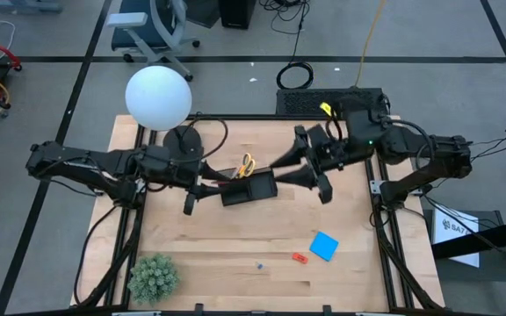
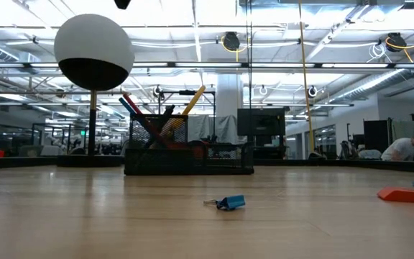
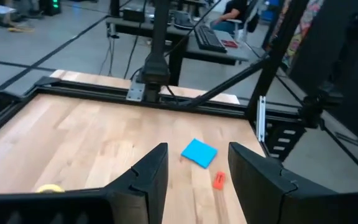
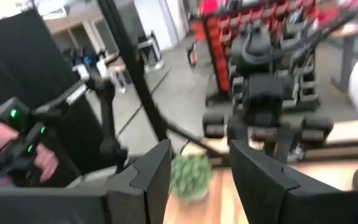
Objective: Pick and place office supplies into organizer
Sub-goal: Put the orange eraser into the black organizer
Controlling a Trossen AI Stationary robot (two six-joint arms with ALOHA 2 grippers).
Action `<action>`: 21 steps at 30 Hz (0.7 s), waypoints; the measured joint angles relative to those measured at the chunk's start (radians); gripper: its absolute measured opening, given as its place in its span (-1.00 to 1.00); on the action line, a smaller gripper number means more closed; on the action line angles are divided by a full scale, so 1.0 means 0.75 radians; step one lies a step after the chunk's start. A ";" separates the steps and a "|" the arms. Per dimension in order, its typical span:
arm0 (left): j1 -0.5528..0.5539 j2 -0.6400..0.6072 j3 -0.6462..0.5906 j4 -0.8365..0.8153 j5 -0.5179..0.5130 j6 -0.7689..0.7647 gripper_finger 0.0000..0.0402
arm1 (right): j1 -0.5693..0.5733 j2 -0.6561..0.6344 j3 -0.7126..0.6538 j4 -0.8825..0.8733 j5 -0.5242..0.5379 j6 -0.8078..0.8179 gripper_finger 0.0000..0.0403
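Note:
The black organizer [image 1: 249,188] stands mid-table; in the low view the organizer [image 2: 189,152] holds pens and the yellow-handled scissors [image 1: 247,164], which stand slanted in it. A blue note pad [image 1: 324,246], a red-orange piece [image 1: 299,258] and a tiny blue item [image 2: 230,203] lie on the table nearer the front. My left gripper [image 3: 194,180] is open and empty, raised just left of the organizer and pointing right. My right gripper [image 4: 197,177] is open and empty, held high by the organizer's right end and pointing left.
A white globe lamp [image 1: 158,96] on a round black base [image 1: 183,139] stands at the back left. A green plant [image 1: 153,276] sits at the front left corner. Bare wood lies between the organizer and the front edge.

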 joint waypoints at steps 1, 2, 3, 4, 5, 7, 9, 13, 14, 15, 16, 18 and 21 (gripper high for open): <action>-0.022 0.004 0.000 0.004 -0.036 -0.013 -0.20 | 0.015 -0.005 0.000 -0.035 0.010 0.001 -0.23; -0.047 0.010 0.000 0.005 -0.075 -0.026 -0.20 | 0.031 -0.013 0.001 -0.086 0.032 0.001 -0.23; -0.071 0.012 0.000 -0.001 -0.111 -0.039 -0.20 | 0.052 -0.017 0.001 -0.150 0.057 0.002 -0.23; -0.095 0.013 -0.001 -0.004 -0.143 -0.046 -0.20 | 0.072 -0.017 0.001 -0.191 0.076 0.004 -0.23; -0.118 0.012 -0.001 0.000 -0.177 -0.053 -0.20 | 0.089 -0.017 0.001 -0.224 0.098 0.003 -0.23; -0.165 0.010 -0.001 0.012 -0.242 -0.071 -0.20 | 0.123 -0.016 0.000 -0.316 0.132 0.004 -0.23; -0.208 0.011 -0.001 0.016 -0.308 -0.100 -0.20 | 0.155 -0.016 0.000 -0.379 0.140 0.004 -0.23; -0.287 0.011 -0.001 0.020 -0.419 -0.125 -0.20 | 0.210 0.001 0.000 -0.487 0.180 0.008 -0.23; -0.305 0.015 -0.001 0.020 -0.438 -0.136 -0.20 | 0.224 0.003 -0.001 -0.518 0.192 0.009 -0.23; -0.318 0.023 -0.001 0.022 -0.455 -0.155 -0.20 | 0.237 0.005 -0.002 -0.543 0.204 0.010 -0.23; -0.330 0.031 -0.001 0.021 -0.469 -0.169 -0.20 | 0.245 0.008 -0.002 -0.555 0.212 0.015 -0.23; -0.356 0.050 -0.001 0.018 -0.484 -0.191 -0.20 | 0.260 0.009 -0.001 -0.601 0.243 0.045 -0.23; -0.377 0.085 -0.001 0.022 -0.484 -0.226 -0.20 | 0.299 0.016 -0.001 -0.709 0.294 0.115 -0.23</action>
